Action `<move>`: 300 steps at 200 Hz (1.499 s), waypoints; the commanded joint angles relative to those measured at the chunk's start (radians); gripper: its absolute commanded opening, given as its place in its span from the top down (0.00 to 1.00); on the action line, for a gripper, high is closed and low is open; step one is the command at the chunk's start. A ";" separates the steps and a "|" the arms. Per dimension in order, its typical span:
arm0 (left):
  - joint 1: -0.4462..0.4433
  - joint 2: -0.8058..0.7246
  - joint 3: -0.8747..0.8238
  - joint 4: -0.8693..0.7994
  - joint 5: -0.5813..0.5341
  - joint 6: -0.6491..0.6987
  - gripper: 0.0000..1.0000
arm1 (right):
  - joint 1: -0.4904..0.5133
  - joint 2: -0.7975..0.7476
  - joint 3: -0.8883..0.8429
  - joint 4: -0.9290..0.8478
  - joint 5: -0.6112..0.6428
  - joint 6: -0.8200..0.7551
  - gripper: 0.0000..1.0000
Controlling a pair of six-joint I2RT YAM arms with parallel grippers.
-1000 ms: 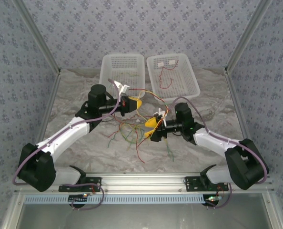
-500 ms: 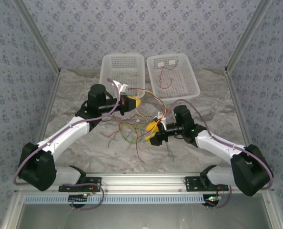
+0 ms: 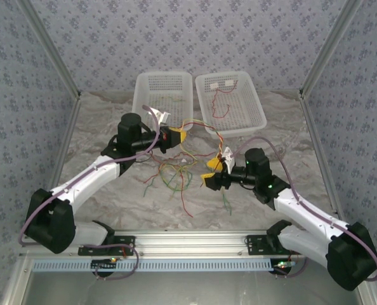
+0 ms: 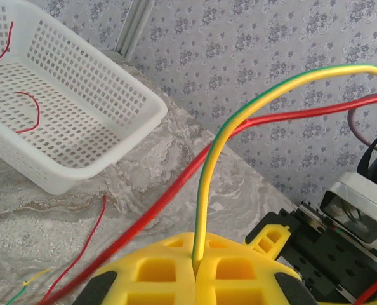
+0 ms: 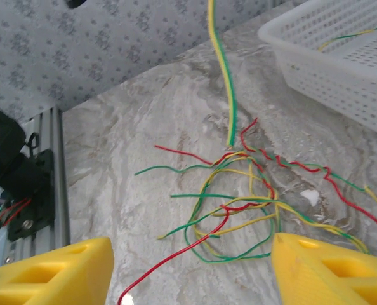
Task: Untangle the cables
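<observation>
Cables [image 3: 174, 175] tangled on surface [image 3: 99, 124] | left claw [image 3: 179, 137], 12 o'clock, clamps yellow-green cable [image 4: 207, 171] | right claw [image 3: 211, 173], 3 o'clock, agape

Soft, even light falls from overhead and the whole booth looks bright. On the grey marbled desk [image 3: 144, 210] the arms throw only faint, fuzzy-edged shadows. The white perforated plastic baskets [image 3: 157, 92] glow close to washed out, yet their holes are legible. Seen from the left wrist, the left pincer [image 4: 195, 267], yellow plastic, sits so near the lens that it looks slightly soft, while the yellow-and-green cable [image 4: 204, 190] rising from it is crisp. Seen from the right wrist, the right pincer [image 5: 193, 257] blurs at the bottom corners; the tangled red, green and yellow cables [image 5: 239, 203] beyond are sharp.
</observation>
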 commanded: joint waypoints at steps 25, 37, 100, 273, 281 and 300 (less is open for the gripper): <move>-0.002 0.027 0.001 0.072 -0.015 -0.027 1.00 | -0.016 0.013 -0.045 0.117 0.053 0.095 0.54; -0.006 0.029 0.001 0.082 -0.012 -0.031 1.00 | -0.015 0.026 -0.050 0.129 0.059 0.093 0.62; 0.004 -0.029 -0.033 0.051 -0.143 -0.019 1.00 | -0.123 0.028 -0.036 0.114 0.143 0.176 1.00; 0.103 -0.074 -0.014 -0.265 -0.113 0.090 1.00 | -0.520 0.189 0.237 -0.385 0.338 0.263 1.00; 0.051 -0.039 0.022 -0.302 -0.081 0.130 1.00 | -0.512 0.222 0.260 -0.392 0.273 0.255 1.00; -0.078 0.053 0.087 -0.355 -0.047 0.212 1.00 | -0.480 0.291 0.306 -0.409 0.218 0.260 0.93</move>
